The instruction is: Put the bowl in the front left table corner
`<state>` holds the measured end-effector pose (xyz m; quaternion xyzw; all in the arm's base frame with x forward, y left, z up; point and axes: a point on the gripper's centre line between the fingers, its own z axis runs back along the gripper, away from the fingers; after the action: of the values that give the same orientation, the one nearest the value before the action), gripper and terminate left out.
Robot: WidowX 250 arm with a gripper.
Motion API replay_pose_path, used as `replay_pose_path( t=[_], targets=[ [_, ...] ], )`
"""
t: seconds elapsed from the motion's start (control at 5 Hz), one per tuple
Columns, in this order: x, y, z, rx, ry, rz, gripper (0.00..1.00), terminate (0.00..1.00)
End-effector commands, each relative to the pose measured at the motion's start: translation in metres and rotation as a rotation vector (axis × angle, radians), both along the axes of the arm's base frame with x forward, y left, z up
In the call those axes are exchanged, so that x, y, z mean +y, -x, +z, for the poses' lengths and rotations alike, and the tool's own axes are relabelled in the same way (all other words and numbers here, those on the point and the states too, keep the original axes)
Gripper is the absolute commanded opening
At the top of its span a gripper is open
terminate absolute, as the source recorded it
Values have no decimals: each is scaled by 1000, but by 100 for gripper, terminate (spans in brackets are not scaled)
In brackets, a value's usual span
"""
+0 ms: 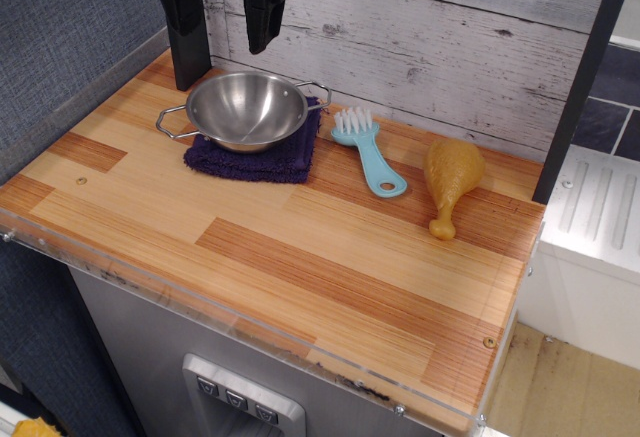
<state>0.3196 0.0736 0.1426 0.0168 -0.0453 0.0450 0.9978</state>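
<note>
Gripper (pixel 266 27) status: my black claw hangs above the table, holding nothing and touching nothing; finger spacing cannot be told from this angle. Directly below it sits the bowl (pixel 246 109), upright on a purple cloth (pixel 255 160). Its wire handles (pixel 172 124) align left-right. Right of my claw lie a blue brush (pixel 367 150), then a chicken drumstick (pixel 451 179). Below-left lies the front left table corner (pixel 22 219), well apart.

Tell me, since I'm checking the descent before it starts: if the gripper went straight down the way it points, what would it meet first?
Probably the bowl. The gripper points down above its back rim, though depth is unclear; it might land just behind, on the table.
</note>
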Motion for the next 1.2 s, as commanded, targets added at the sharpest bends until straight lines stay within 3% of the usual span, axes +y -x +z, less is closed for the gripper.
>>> replay_pose_path(
  t=[0.0,0.6,0.8,1.0],
  targets=[
    [0,0,0,0,0,0,100,0],
    [-18,-14,-41,12,-5,-75,100,0],
    [-31,-24,-58,-16,5,-116,100,0],
    [-40,-35,-74,9,-8,-162,100,0]
  ],
)
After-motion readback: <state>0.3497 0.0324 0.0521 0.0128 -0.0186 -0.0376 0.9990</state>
